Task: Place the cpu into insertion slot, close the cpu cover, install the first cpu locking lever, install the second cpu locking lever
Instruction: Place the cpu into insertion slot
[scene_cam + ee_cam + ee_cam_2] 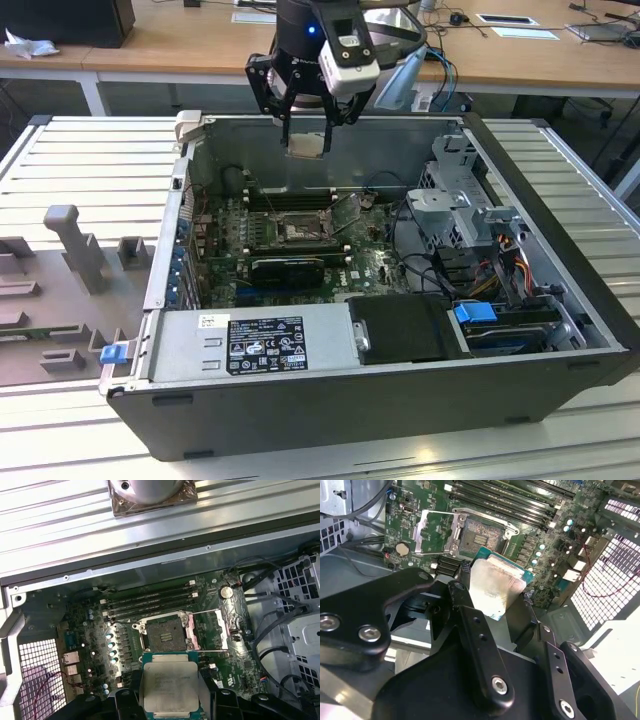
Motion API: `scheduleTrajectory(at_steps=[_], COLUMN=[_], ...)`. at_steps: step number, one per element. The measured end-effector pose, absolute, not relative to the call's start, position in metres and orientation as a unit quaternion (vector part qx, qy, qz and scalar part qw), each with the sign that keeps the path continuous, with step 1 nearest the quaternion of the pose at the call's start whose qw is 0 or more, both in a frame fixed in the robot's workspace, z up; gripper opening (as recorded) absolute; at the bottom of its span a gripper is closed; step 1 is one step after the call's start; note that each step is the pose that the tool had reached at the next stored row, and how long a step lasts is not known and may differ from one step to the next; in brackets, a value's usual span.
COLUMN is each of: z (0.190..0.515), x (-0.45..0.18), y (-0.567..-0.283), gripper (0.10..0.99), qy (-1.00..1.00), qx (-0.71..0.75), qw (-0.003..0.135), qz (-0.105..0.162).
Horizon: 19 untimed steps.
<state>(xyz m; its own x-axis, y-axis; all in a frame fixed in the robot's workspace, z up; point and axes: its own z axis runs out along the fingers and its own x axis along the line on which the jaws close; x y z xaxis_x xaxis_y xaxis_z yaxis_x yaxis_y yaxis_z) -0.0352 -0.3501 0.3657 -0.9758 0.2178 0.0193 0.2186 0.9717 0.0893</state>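
Here we see the cpu [170, 687] pinched by its edges between the gripper [306, 135] fingers, hanging over the motherboard [85, 625] inside the open computer case [330, 410], apart from the bare insertion slot [167, 635], with the cpu cover [219, 629] flipped open beside it.

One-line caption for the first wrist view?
Gripper holding the cpu above the empty insertion slot, cpu cover open beside it.

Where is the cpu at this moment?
In the exterior view the cpu is clamped in the end effector, held above the open computer case, apart from the empty socket inside it below.
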Motion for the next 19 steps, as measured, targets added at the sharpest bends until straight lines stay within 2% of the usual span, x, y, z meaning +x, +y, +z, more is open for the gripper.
scheduleTrajectory(at_steps=[19], z=[0.3646], x=[-0.0351], y=[-0.3501], gripper=[0.529], qy=[-0.988], qx=[-0.145], qw=[0.003], qz=[-0.046])
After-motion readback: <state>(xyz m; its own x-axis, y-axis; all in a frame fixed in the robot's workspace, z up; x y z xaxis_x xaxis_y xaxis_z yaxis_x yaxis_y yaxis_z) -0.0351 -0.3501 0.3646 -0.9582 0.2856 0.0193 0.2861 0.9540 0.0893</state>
